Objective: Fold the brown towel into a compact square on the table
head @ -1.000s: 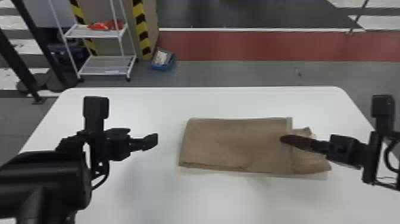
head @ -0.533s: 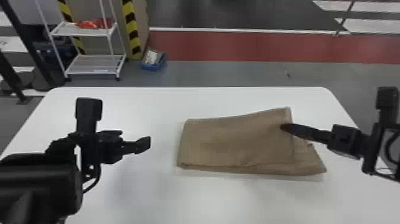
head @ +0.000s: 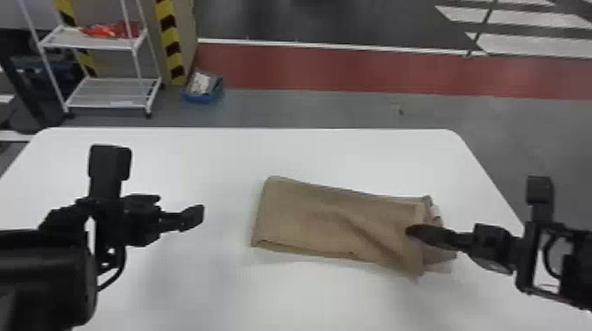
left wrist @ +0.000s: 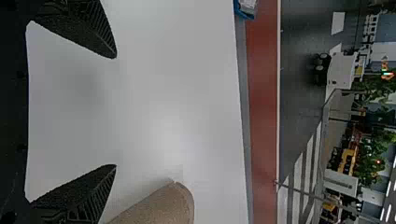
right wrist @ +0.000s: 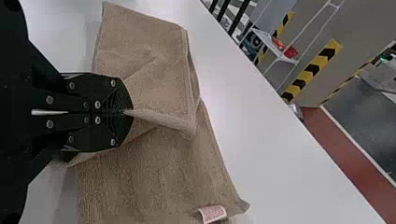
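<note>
Sitting at rough rectangle near table's right edge, clamping brown towel in right gripper, holding left gripper spread apart, likely needing compact-square fold.

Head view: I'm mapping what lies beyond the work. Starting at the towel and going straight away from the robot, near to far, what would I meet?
Brown towel → the table's far edge → grey floor → red floor strip → white line → dark floor.

Folded brown towel, creased, on white table
</note>
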Available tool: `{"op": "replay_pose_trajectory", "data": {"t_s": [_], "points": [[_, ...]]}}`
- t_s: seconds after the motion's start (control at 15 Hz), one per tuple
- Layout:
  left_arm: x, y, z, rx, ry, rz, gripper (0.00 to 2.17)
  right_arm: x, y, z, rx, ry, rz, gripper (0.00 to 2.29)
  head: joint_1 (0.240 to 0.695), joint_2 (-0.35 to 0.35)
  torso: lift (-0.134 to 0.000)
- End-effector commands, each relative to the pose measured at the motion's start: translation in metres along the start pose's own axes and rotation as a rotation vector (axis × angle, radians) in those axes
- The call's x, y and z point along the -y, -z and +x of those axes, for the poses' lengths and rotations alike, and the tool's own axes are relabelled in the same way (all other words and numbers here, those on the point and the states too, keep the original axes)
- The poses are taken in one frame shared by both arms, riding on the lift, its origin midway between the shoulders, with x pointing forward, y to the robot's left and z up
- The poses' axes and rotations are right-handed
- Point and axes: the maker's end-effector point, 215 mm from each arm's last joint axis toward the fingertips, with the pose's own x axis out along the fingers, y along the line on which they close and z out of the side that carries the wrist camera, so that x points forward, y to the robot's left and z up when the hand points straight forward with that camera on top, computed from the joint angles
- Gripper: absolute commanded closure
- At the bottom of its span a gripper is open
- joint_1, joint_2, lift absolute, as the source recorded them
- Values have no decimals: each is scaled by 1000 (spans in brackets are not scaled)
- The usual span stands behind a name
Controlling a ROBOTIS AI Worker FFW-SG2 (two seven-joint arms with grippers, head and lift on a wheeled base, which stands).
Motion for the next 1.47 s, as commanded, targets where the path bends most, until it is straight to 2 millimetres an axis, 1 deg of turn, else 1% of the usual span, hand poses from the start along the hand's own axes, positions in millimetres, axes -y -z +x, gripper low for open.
{"op": "replay_pose_trajectory", "data": {"t_s": [0.0,0.2,0.27,0.33,0.4,0.47,0.53,0.6,0.67,0.73,0.87,1.0,1.13,1.2,1.27,1.33,1.4], "points": [[3,0,1,0,3,1,39,1,-7,-2,12,0,2,1656,695,-108,-124],[2,2,1,-4,2,0,39,-2,-32,-13,57,0,-11,1656,695,-115,-124],[2,2,1,-4,0,1,39,-7,-42,-16,72,-8,-26,1656,695,-122,-124],[2,2,1,-4,0,1,39,-14,-57,-25,102,-13,-49,1656,695,-126,-124],[1,1,1,-3,0,2,39,-17,-69,-38,134,-9,-72,1652,695,-128,-124],[2,2,1,-4,0,1,39,-12,-71,-47,153,-7,-64,1656,695,-130,-124],[1,3,2,-7,0,0,39,-4,-65,-47,144,1,-51,1656,695,-140,-124],[1,4,4,-11,1,-2,39,15,-44,-37,95,27,-8,1656,695,-140,-124],[4,4,7,-15,7,1,39,30,-31,-30,63,47,31,1652,695,-154,-124],[9,6,9,-20,16,6,39,38,-28,-28,55,63,47,1652,695,-159,-124],[9,6,10,-21,15,8,39,45,-33,-32,62,69,60,1652,695,-174,-124],[8,8,11,-26,15,6,39,42,-33,-30,58,65,53,1656,695,-186,-124],[9,8,11,-25,16,8,39,40,-37,-32,68,58,54,1656,695,-188,-124],[9,8,11,-25,16,8,39,31,-44,-35,86,37,38,1656,695,-187,-124],[9,8,11,-25,16,8,43,19,-59,-49,131,4,15,1656,695,-187,-124],[9,8,10,-26,15,6,43,11,-74,-67,185,-19,-2,1656,695,-186,-124],[9,8,10,-26,15,6,43,12,-86,-88,238,-31,-1,1656,695,-185,-124]]}}
